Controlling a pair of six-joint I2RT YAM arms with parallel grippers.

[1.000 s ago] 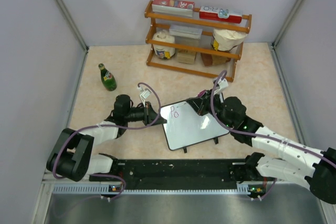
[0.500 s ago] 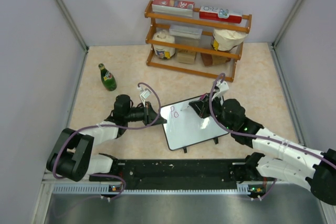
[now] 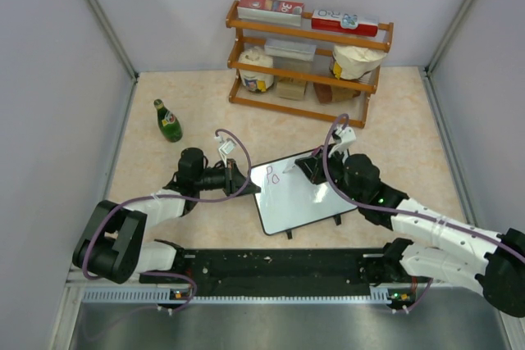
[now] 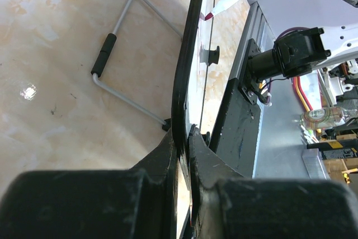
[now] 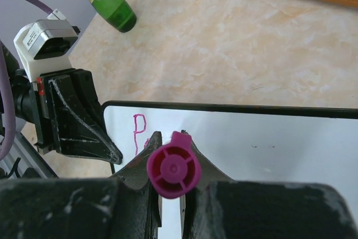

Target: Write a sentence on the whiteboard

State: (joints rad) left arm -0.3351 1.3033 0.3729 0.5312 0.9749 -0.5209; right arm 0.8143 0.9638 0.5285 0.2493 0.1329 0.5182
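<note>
The whiteboard (image 3: 297, 202) sits mid-table between the two arms, turned slightly askew, with its left edge pinched in the closed left gripper (image 4: 184, 138). The right gripper (image 5: 170, 143) is clamped shut on a marker (image 5: 173, 170), holding it over the board's far left corner. In the left wrist view the marker's tip is at the board's surface. So far the sentence (image 5: 139, 134) is only a "P" and a small loop beside it, so nearly all the writing is yet to be done.

To do this step well, the pen should meet the board squarely with light, even pressure. Strokes should be short and the letters kept small, so the words fit across toward the right edge. The left grip has to stay firm, since the glossy board on its small black feet would likely slide on the polished table (image 3: 394, 120). The right fingers should stay clear of the wet ink.

The board is smooth, white and round-cornered inside a thin black frame, and a bent wire stand (image 4: 104, 54) with a rubber sleeve lies behind it. The marker has a white barrel and a magenta end. The tabletop is beige with a marbled pattern. A green glass bottle (image 3: 168, 120) stands far left, and a wooden rack (image 3: 308, 59) stands at the far wall
</note>
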